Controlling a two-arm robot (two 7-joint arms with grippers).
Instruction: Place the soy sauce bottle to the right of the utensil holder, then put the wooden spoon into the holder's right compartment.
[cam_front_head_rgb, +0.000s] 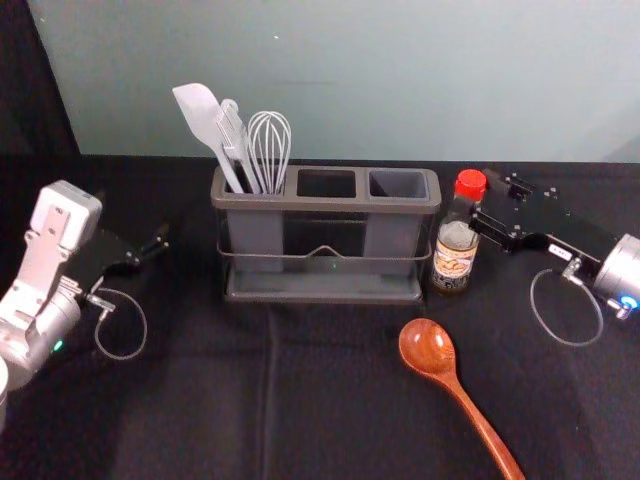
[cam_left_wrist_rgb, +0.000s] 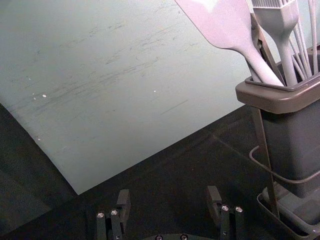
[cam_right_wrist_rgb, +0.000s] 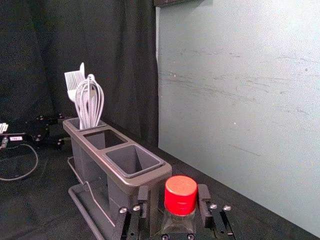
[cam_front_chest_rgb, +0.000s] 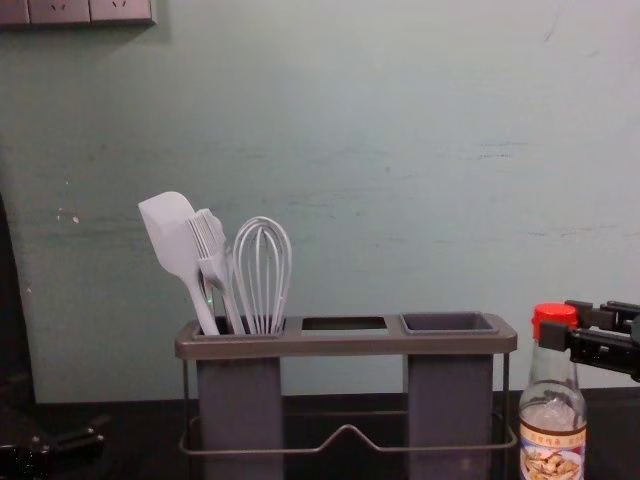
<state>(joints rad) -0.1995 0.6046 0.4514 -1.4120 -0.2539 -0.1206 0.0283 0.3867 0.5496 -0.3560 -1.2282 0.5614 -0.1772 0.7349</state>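
At three o'clock from the gray utensil holder (cam_front_head_rgb: 240, 202), the red-capped soy sauce bottle (cam_front_head_rgb: 454, 258) stands upright just beside the frame, its label facing forward. My right gripper (cam_front_head_rgb: 485, 198) reaches in from three o'clock at cap and neck height, jaws parted on either side of the bottle, with a gap visible along one side of the cap. On the dark cloth (cam_front_head_rgb: 210, 400), the wooden spoon (cam_front_head_rgb: 428, 347) lies at five o'clock from the holder, bowl nearest it, handle pointing toward five o'clock. My left gripper (cam_front_head_rgb: 152, 248) is parked at nine o'clock from the holder, jaws wide apart. A spatula (cam_front_head_rgb: 200, 112), leaning toward eleven o'clock, a basting brush (cam_front_head_rgb: 233, 130) and a balloon whisk (cam_front_head_rgb: 269, 140) share the holder's left compartment.
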